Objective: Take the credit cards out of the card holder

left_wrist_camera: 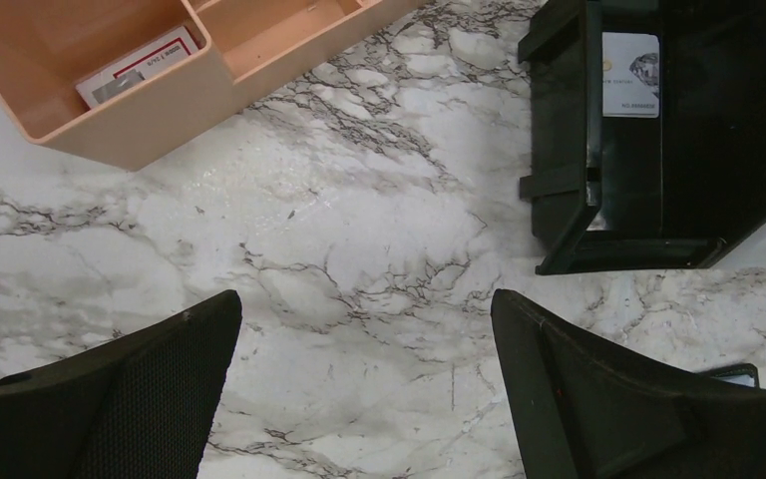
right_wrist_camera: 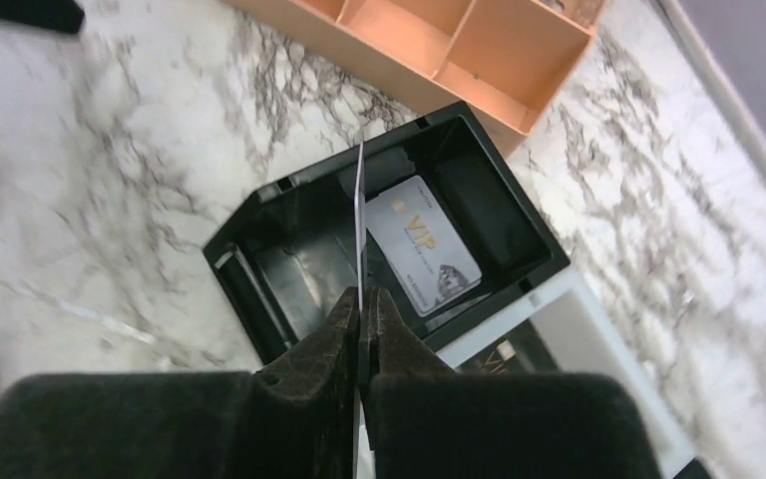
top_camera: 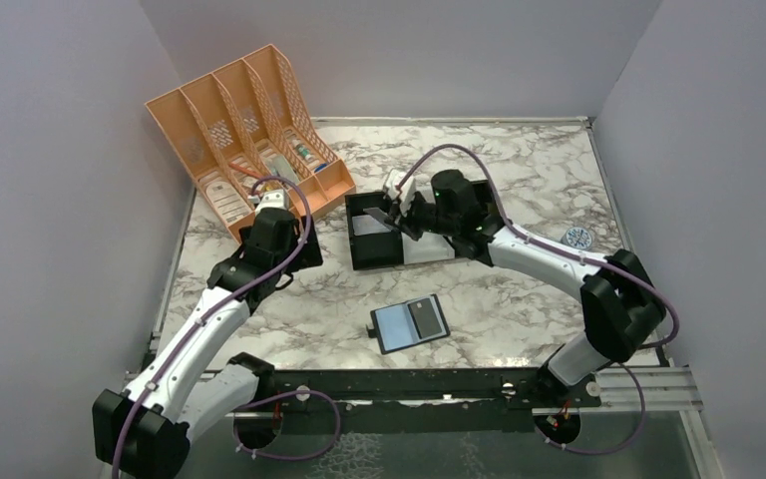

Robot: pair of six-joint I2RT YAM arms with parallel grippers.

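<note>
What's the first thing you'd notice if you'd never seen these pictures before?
Probably the right gripper pinching a thin credit card edge-on above the black tray in the middle of the marble table, where a pale VIP card already lies. After that, the big orange file organizer in the far left corner, and the opened card holder lying flat at the near side.
</note>
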